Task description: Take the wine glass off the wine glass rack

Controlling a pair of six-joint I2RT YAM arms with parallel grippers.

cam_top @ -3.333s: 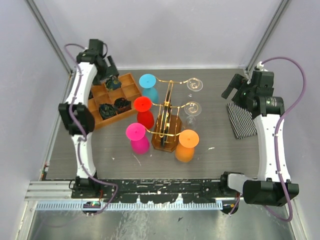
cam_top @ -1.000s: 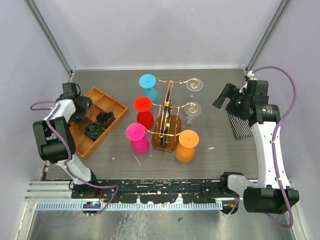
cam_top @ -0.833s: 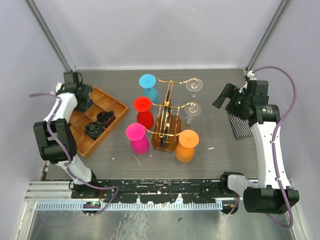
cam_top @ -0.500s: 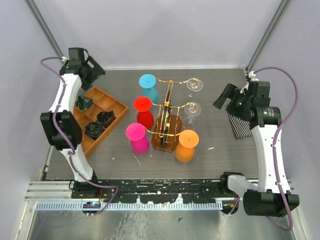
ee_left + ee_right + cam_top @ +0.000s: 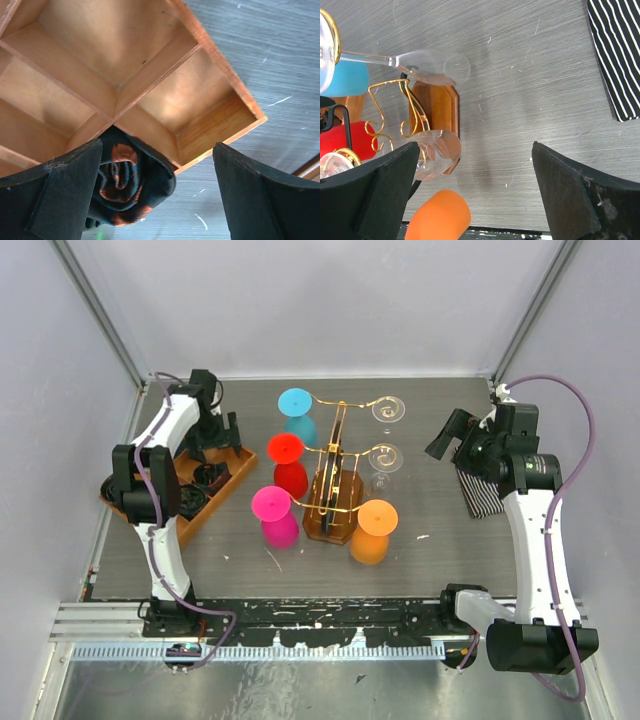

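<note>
Inverted glasses hang on the wine glass rack (image 5: 333, 502): orange glass (image 5: 374, 531) and pink glass (image 5: 273, 516) at its near end, red glass (image 5: 288, 462) and clear wine glass (image 5: 384, 457) midway, blue glass (image 5: 297, 412) and second clear wine glass (image 5: 389, 410) at its far end. The right gripper (image 5: 475, 145), jaws spread and empty, hovers right of the rack. The left gripper (image 5: 156, 150), likewise spread, hangs over the wooden tray (image 5: 115, 45) to the rack's left.

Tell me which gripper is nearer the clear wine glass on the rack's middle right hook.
Right. The right gripper hangs just right of that clear wine glass, jaws open, not touching. The left gripper is across the rack, over the wooden tray.
</note>
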